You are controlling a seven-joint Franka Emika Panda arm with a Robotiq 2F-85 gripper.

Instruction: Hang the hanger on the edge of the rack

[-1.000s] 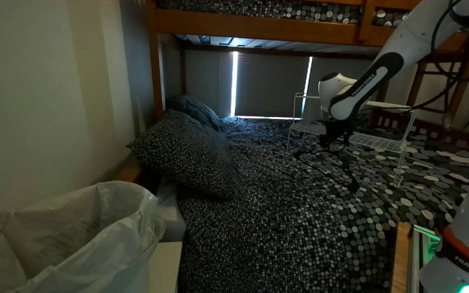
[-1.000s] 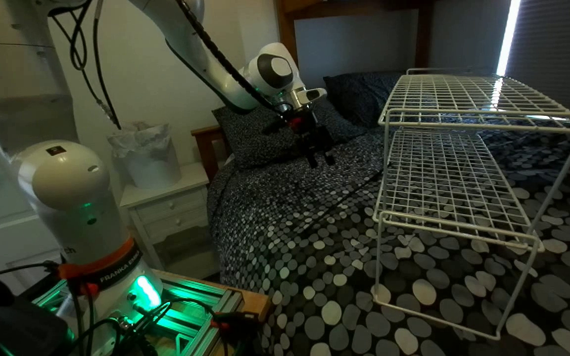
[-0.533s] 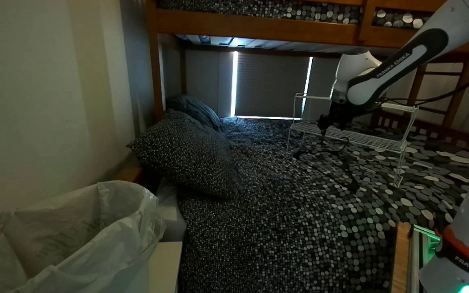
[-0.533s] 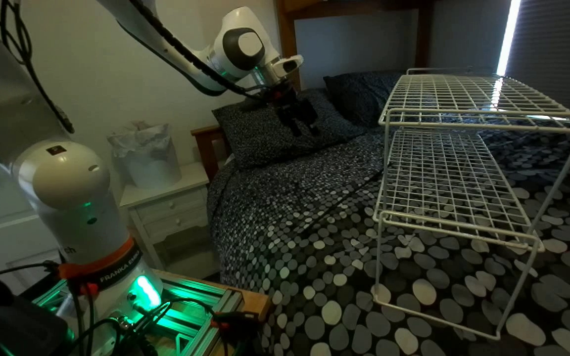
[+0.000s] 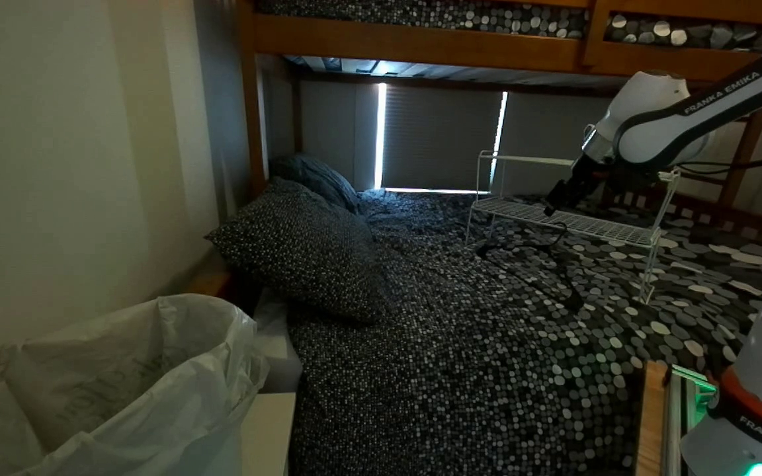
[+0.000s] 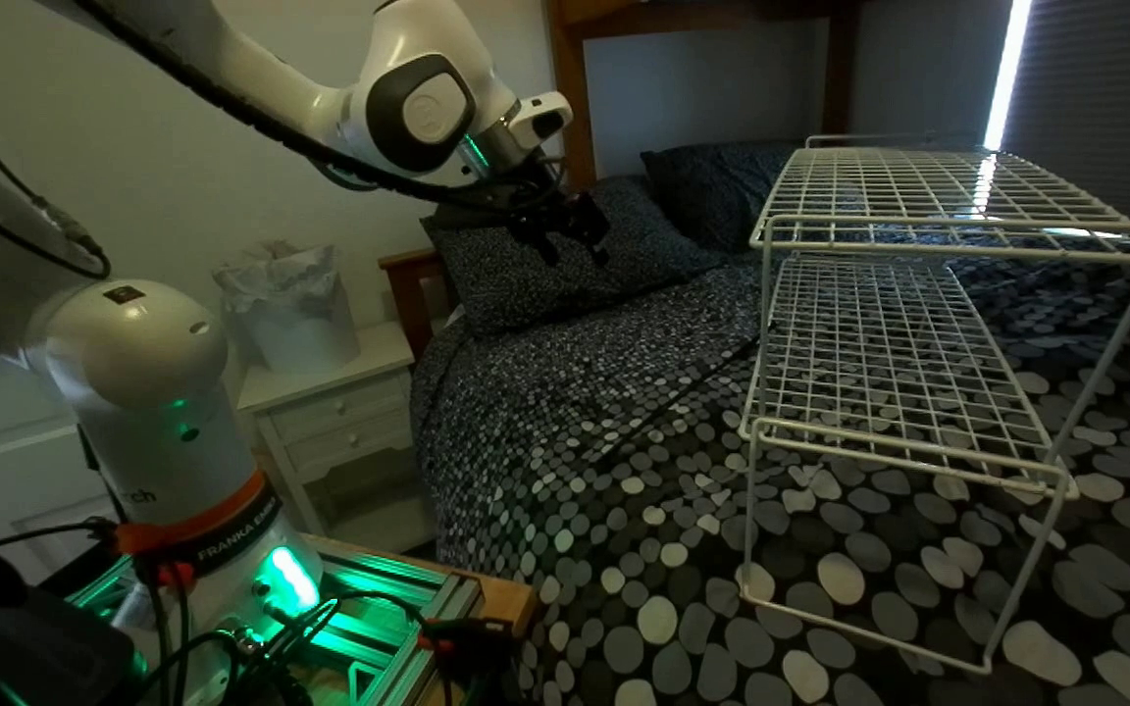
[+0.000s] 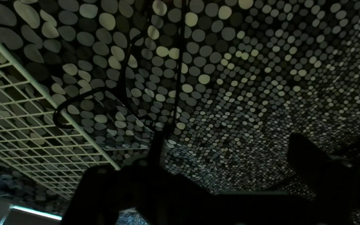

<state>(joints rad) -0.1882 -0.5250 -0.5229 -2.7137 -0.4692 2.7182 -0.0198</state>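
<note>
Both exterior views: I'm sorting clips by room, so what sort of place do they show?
Most likely a bedroom: a brown wooden bunk-bed frame, a squarish dark speckled fabric pillow and a boxy white two-drawer nightstand point to it.

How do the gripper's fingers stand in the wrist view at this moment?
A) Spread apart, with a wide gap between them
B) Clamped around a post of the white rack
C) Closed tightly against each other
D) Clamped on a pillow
A, because in the wrist view the two dark fingers of the gripper are well separated and the speckled bedspread is seen between them.
</note>
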